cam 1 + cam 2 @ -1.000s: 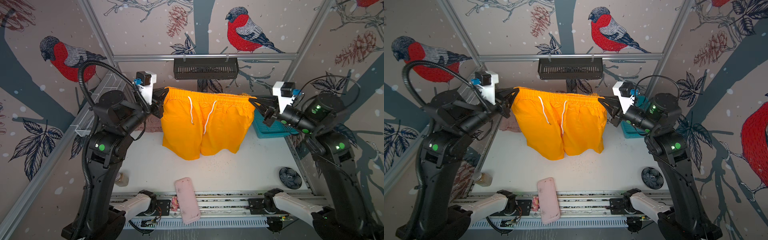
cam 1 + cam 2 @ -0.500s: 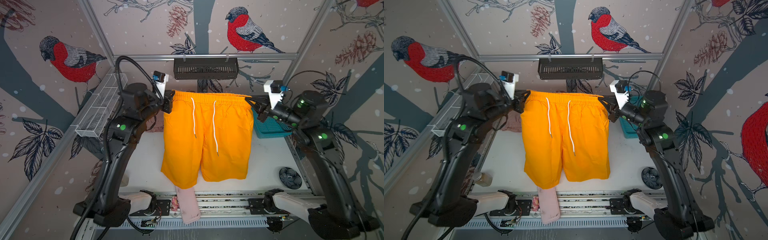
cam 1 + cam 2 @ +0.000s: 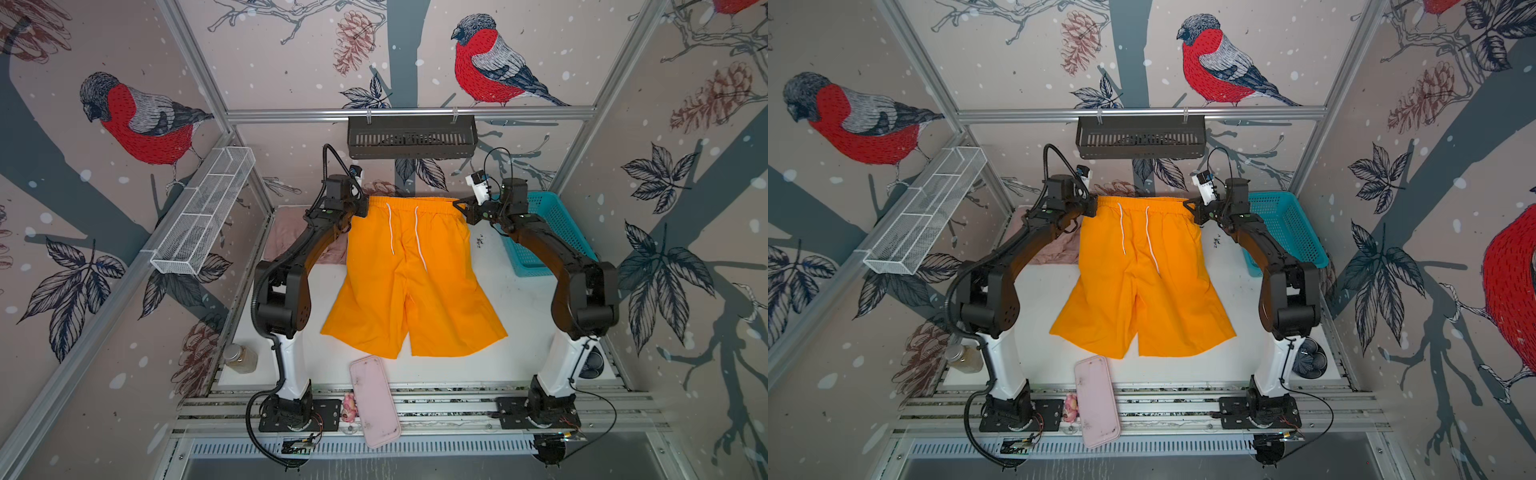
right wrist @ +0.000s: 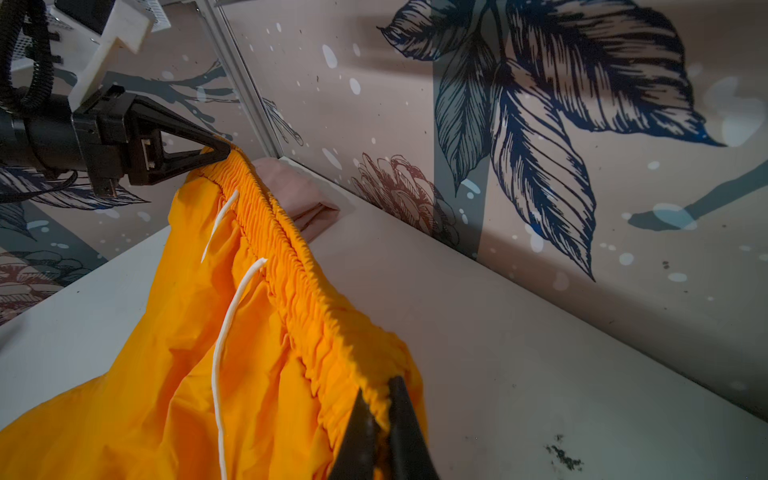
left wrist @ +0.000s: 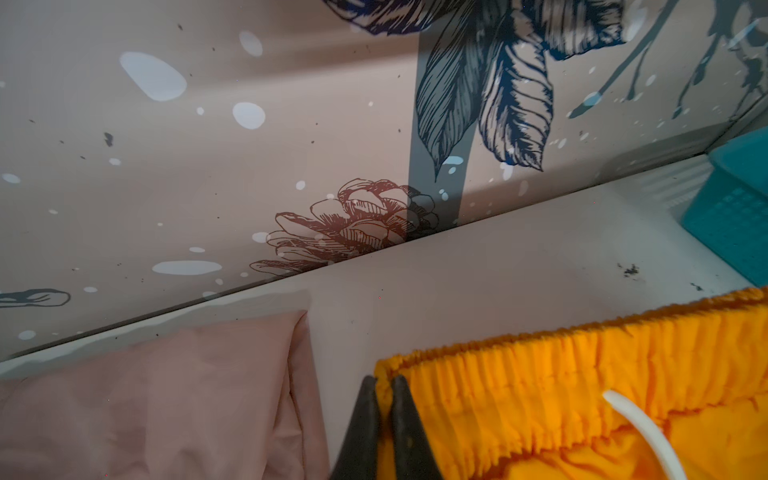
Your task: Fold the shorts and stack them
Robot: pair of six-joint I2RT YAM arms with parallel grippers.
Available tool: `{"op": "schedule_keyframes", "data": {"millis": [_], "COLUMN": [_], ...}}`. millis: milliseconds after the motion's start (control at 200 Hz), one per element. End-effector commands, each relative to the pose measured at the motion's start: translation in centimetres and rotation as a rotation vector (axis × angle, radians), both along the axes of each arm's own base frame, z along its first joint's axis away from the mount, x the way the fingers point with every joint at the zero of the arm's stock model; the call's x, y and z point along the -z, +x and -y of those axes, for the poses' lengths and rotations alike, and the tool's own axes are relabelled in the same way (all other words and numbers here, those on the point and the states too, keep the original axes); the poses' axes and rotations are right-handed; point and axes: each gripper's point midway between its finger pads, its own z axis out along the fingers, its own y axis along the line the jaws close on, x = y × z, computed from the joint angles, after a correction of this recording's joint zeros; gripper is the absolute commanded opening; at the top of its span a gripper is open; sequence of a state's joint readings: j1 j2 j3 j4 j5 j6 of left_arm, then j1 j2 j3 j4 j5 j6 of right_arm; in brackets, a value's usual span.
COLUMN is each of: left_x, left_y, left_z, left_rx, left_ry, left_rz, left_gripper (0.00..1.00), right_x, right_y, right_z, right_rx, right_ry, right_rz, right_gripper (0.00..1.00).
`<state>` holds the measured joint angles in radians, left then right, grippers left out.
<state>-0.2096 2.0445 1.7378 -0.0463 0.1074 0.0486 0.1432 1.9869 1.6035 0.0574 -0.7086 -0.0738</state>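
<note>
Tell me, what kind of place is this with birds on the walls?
Probably a robot practice booth, not a home: a left arm and right arm bolted to metal rails, a white table boxed in by bird wallpaper, and orange shorts stretched between the arms.

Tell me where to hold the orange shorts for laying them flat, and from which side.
Probably the two ends of the elastic waistband, one gripper coming from each side. The left gripper and right gripper pinch the orange shorts there; the band runs straight between them and the legs trail evenly onto the table.
</note>
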Motion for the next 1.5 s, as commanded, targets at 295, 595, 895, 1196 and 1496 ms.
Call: {"op": "schedule_keyframes", "data": {"millis": [295, 595, 895, 1196, 1496], "left_x": [1.3, 0.6, 4.7, 4.7, 11.7], "left_y": [7.7, 3.6, -11.4, -24.6, -31.6], "left_z": [-0.5, -2.1, 1.6, 7.9, 11.4], "left_rx": [-0.056, -0.103, 0.051, 0.29, 0.442], "left_ry": [0.013, 0.042, -0.118, -0.195, -0.136], "left_rz": [0.067, -0.06, -0.305, -0.363, -0.526], "left_gripper": [0.98, 0.98, 0.98, 0.98, 0.98], "right_x": [4.1, 1.1, 4.9, 12.7, 15.4], "right_y": [8.4, 9.4, -5.1, -14.2, -11.8], "right_z": [-0.2, -0.1, 1.4, 1.9, 0.5], "right_rx": [0.123, 0.196, 0.394, 0.494, 0.493], "right_ry": [0.1, 0.076, -0.045, -0.073, -0.101], "right_rz": [-0.008, -0.058, -0.287, -0.467, -0.496], "right_gripper": [0.29, 0.71, 0.72, 0.74, 0.75]}}
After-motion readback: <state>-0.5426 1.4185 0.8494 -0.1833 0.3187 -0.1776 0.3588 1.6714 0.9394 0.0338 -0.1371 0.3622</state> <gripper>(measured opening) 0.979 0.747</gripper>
